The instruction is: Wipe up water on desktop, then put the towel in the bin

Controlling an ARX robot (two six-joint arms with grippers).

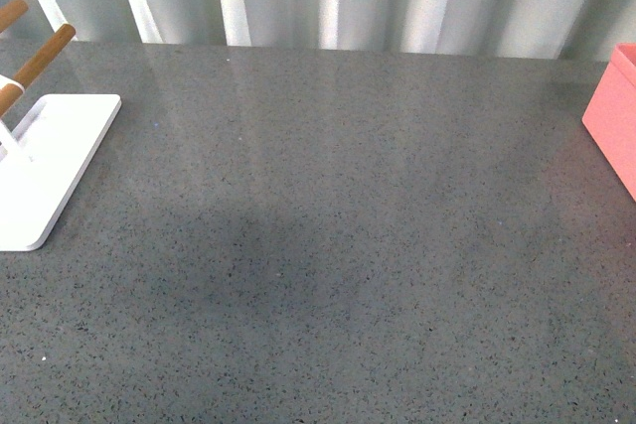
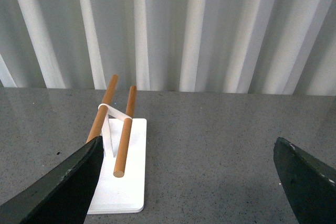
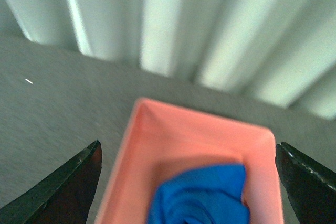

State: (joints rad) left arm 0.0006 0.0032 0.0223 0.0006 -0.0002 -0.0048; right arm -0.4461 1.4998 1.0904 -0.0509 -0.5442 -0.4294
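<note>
— Looking down through the right wrist camera, I see the towel (image 3: 202, 195) bunched up inside the bin (image 3: 137, 145). It sits low against the pink walls, so I judge it dropped in, not draped over the rim.

— And the right pincer (image 3: 189, 182)?

— Spread wide, one finger on either side of the bin and nothing between them. It hangs above the bin's mouth — I'd guess because that is the spot to let a cloth fall straight in. The picture is a bit blurred, so I won't say how neatly the towel lies.

— The left one?

— The left pincer (image 2: 191, 187) is also wide open and empty, pointing over the surface (image 1: 328, 245) towards the white stand (image 2: 123, 182) with its wooden pegs (image 2: 125, 132). It touches nothing.

— Any water left?

— From the front camera I see no puddle or drops, only a darker patch in the middle that could be shadow or a damp film — I can't tell which. The bin (image 1: 614, 116) stands at the right edge there, the stand (image 1: 45, 171) at the left, well apart. I judge the job essentially finished.
</note>
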